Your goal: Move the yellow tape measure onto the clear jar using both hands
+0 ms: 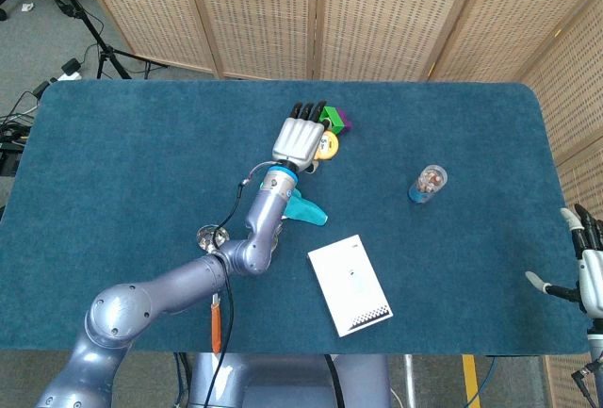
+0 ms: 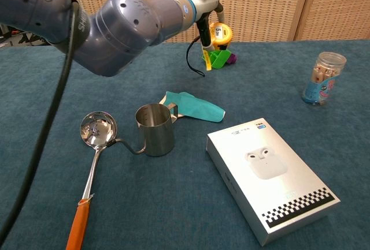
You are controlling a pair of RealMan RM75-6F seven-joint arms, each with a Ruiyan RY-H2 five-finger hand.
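Left hand point(image 1: 300, 138) holds yellow tape measure point(image 2: 219, 33) aloft.

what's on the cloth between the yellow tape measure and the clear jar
Nothing: in the head view, bare blue tablecloth separates the yellow tape measure, held by the left hand, from the clear jar.

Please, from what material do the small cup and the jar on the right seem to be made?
The small cup looks like polished steel: silvery, with mirror-like reflections. The jar seems to be clear plastic or glass, since its contents show through; which one, I cannot tell.
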